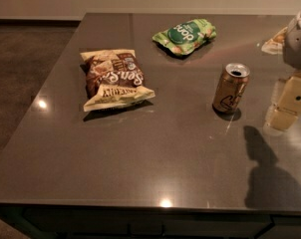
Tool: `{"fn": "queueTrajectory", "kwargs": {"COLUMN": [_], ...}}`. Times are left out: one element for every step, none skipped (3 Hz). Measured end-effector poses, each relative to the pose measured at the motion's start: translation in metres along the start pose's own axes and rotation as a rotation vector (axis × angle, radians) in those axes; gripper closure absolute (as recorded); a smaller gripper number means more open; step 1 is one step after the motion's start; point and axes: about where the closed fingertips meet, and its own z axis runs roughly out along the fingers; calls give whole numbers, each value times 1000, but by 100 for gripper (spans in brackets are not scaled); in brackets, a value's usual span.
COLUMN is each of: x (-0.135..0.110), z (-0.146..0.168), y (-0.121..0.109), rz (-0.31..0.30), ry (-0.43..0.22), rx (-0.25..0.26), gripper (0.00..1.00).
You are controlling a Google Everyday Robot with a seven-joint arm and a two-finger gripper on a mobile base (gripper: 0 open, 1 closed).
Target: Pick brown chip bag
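The brown chip bag (113,78) lies flat on the left half of the dark table (140,163), its cream ends pointing toward and away from me. A green bag (185,35) sits farther back, well apart from it. An opened can (230,88) stands upright to the right. The gripper (288,106) hangs at the table's right edge, beyond the can and far from the brown bag; it is open.

Brown chip bag (113,78), crinkly, cream ends, lying flat left of ctr, end effector (288,108) at rt edge
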Motion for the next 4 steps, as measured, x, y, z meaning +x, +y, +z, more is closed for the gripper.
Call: {"fn": "queueTrajectory", "kwargs": {"x": [-3, -13, -71, -114], "z": [1, 4, 33, 54], "y": [-1, -6, -27, -39], "rz": [1, 2, 11, 35], "ry": [5, 22, -2, -21], "rx": [2, 7, -47, -82], "gripper": [0, 0, 0, 0]}}
